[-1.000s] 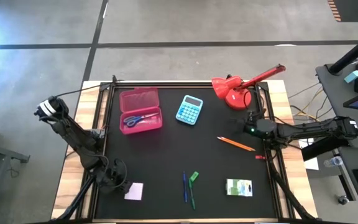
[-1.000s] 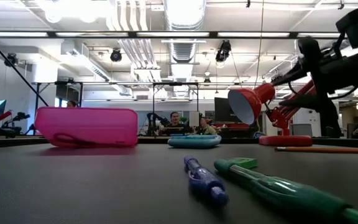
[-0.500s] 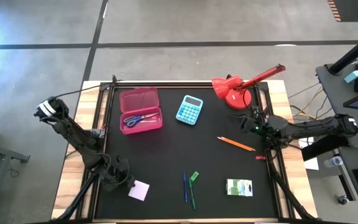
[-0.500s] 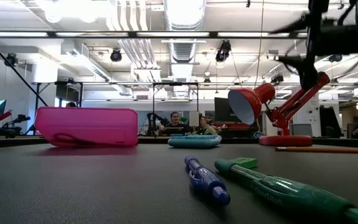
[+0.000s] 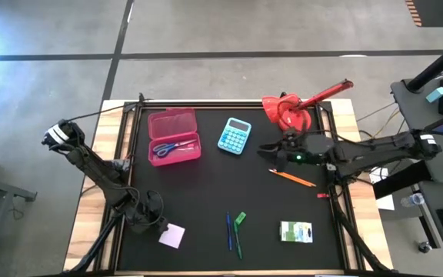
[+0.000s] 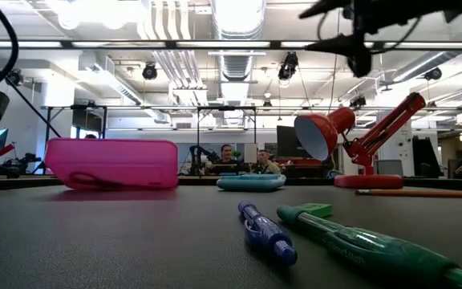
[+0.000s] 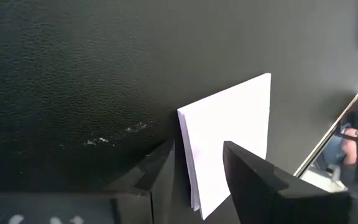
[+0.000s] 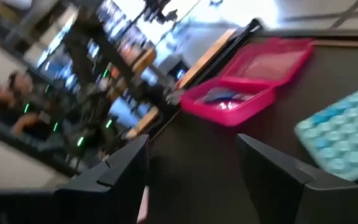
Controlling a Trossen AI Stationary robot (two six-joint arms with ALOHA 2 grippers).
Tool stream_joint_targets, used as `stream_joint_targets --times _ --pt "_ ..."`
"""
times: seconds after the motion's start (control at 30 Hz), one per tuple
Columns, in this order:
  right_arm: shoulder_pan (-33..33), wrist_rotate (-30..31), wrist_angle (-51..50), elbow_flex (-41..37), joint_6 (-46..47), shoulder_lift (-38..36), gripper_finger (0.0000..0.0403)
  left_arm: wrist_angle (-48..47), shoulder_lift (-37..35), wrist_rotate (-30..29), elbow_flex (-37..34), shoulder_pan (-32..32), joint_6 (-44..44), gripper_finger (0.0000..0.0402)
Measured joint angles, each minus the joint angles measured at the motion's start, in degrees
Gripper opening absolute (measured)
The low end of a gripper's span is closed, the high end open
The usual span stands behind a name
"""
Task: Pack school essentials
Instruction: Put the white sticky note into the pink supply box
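L gripper (image 5: pixel 157 223) is down at the near-left corner of the table (image 5: pixel 206 192), fingers apart w/ one finger either side of the pale pink note pad's (image 5: pixel 171 236) edge; the wrist view shows the pad (image 7: pixel 229 143) running between the two fingers (image 7: pixel 253 180), not yet pinched as far as I can tell. The pad looks light and thin, a stack of loose-ish sheets, so probably bendy and apt to fan or slide on the mat; I'd take it across the bound edge, squeezing the whole stack, not the top sheet. R gripper (image 5: pixel 271 155) hangs over the table just left of the red lamp (image 5: pixel 291 111), above the orange pencil (image 5: pixel 292 178), fingers apart, empty. The pencil's stiff, slim, rolls easily, so best pinched mid-shaft. The blue pen (image 5: pixel 228 229), green pen (image 5: pixel 238 245) and small green eraser (image 5: pixel 241 218) lie together near the front middle, w/ the white-green packet (image 5: pixel 295 231) to their right. The blue-handled scissors (image 5: pixel 171 148) already sit in the pink box (image 5: pixel 174 137) at back left, and the blue calculator (image 5: pixel 235 135) is beside it.
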Motion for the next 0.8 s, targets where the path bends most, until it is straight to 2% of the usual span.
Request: stream_joint_targets --times 0.27,0.5,0.8 --pt "1.64 -10.74 0.01 9.80 -2.87 11.19 0.0228 1.83 0.33 3.87 0.26 4.09 2.85 0.0123" --pt "5.79 -11.24 -5.02 16.68 -0.66 20.16 0.0228 1.95 0.31 4.20 0.26 6.19 5.19 0.0123" --pt "11.42 -11.08 -6.99 27.80 10.20 36.10 0.0228 2.19 0.85 9.13 0.24 6.30 9.73 0.0123"
